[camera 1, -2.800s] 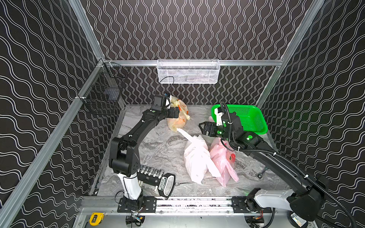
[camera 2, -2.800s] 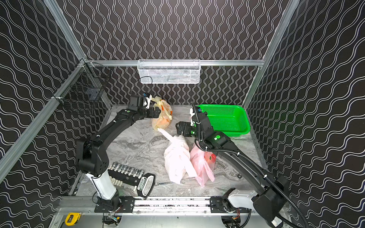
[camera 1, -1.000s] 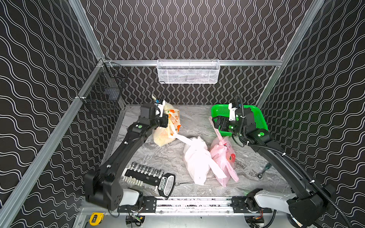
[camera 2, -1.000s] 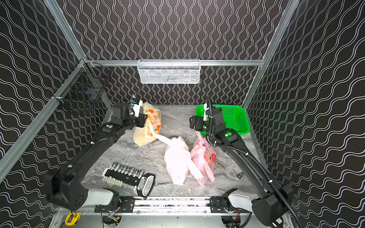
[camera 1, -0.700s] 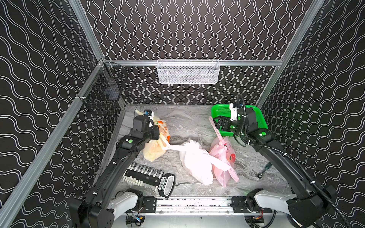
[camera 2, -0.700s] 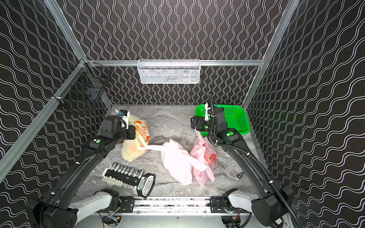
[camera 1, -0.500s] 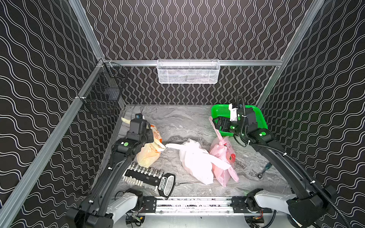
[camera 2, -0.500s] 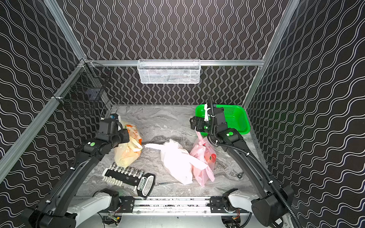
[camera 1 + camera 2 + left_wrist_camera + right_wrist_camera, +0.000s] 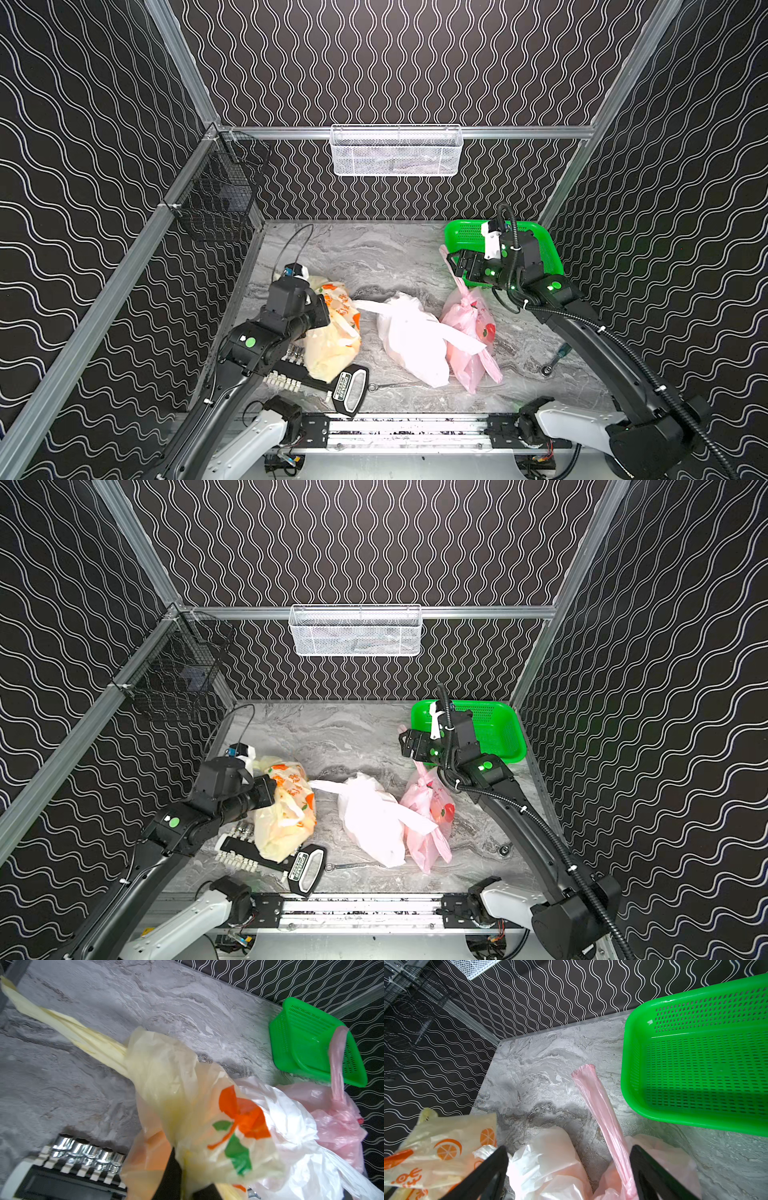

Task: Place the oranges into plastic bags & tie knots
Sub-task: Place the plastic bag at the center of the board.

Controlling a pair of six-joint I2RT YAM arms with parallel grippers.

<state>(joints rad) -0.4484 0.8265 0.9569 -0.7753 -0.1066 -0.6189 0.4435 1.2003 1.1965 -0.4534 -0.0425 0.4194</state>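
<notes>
A: Left side first?
B: Left jaws pinched shut on a fold of the yellow bag (image 9: 187, 1088). The bag hangs from them over the socket set (image 9: 83, 1153) near the left edge of the bench (image 9: 374, 257). The white bag (image 9: 411, 340) lies mid-bench, with no jaws on it.
A: And right?
B: Right jaws spread wide, holding nothing. The pink bag (image 9: 469, 328) sits just below them. Its twisted handle (image 9: 600, 1105) stands between them, long axis toward the green basket (image 9: 627, 1064). Right arm is nearer, but its jaws stay open and have moved a little to the right.

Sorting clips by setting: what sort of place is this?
Probably a lab robot cell: patterned wall panels on an aluminium frame enclose a marble-look tabletop, left arm and right arm mounted in front.
</notes>
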